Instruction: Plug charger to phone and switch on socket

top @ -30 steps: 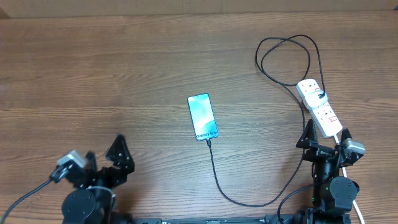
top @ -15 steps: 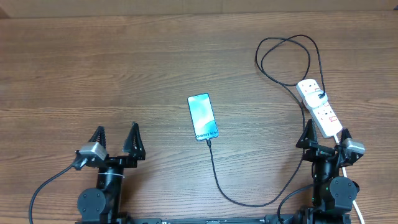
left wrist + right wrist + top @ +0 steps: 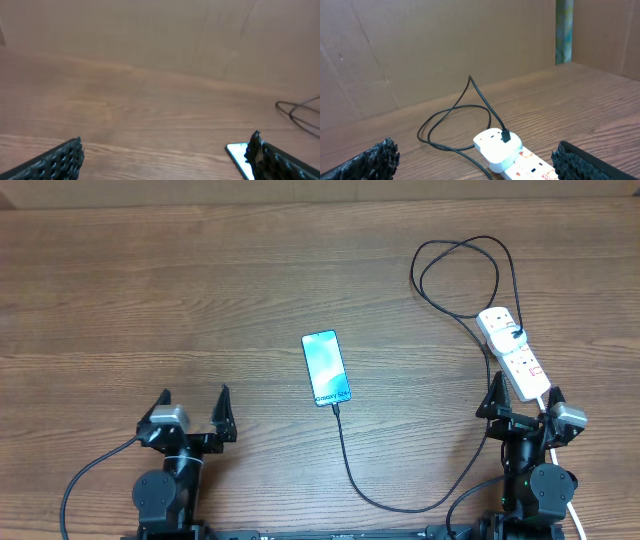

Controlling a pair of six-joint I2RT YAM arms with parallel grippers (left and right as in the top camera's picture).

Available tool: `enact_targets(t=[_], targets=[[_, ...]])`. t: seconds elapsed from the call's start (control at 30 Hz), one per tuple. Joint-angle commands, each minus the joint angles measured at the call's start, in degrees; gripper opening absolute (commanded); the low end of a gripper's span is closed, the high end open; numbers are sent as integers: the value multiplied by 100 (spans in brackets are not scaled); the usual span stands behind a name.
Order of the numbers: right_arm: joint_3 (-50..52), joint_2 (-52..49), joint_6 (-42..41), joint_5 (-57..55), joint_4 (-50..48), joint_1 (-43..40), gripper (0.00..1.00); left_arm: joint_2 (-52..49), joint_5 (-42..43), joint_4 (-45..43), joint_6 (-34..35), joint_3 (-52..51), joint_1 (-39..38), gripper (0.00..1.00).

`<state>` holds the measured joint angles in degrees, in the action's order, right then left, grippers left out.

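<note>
**Both grippers wide and empty, with only the switch likely left**

Over to a brown wood-grain table (image 3: 150, 290), with plain tan boards (image 3: 445, 40) behind. Spotting the phone (image 3: 326, 368) mid-table, screen up and glowing pale blue. Picking up the charger (image 3: 352, 470) at the phone's near edge, with the tip touching that edge. Looks seated in the port, though too small to swear to. Following the black line down toward the robot, then off to the phone's right, up into a loose loop beyond and right of the phone, and finally into the white plug head (image 3: 497, 140). Seeing that head pushed into the socket (image 3: 515, 352), well to the phone's right.

Checking the left gripper (image 3: 193, 402), near-left of the phone and well apart from it: spread wide, pinching nothing. Same for the right gripper (image 3: 523, 392), far right of the phone at the socket's near end: spread wide, with nothing between the fingers (image 3: 370, 160).

Judging both ends plugged, so probably down to the switching. Cannot tell the on-or-off of the red switches (image 3: 534, 369) from here.

Most likely a job for the right gripper next. Draw the jaws together, ease forward along the strip, then press one fingertip on the switch serving the plug head's outlet. Avoid nudging the head or dragging the cable. No job for the left beyond steering clear of the phone.
</note>
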<state>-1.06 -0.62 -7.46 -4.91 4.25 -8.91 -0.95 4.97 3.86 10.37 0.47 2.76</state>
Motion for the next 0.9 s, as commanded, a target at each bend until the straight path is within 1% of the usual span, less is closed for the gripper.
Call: enact_targets(t=[0.0, 0.87], targets=[[61, 46, 26, -9, -11, 22, 100, 79, 103, 24, -579, -22, 33, 100], [61, 46, 26, -9, -11, 22, 100, 74, 57, 20, -656, -22, 98, 100]])
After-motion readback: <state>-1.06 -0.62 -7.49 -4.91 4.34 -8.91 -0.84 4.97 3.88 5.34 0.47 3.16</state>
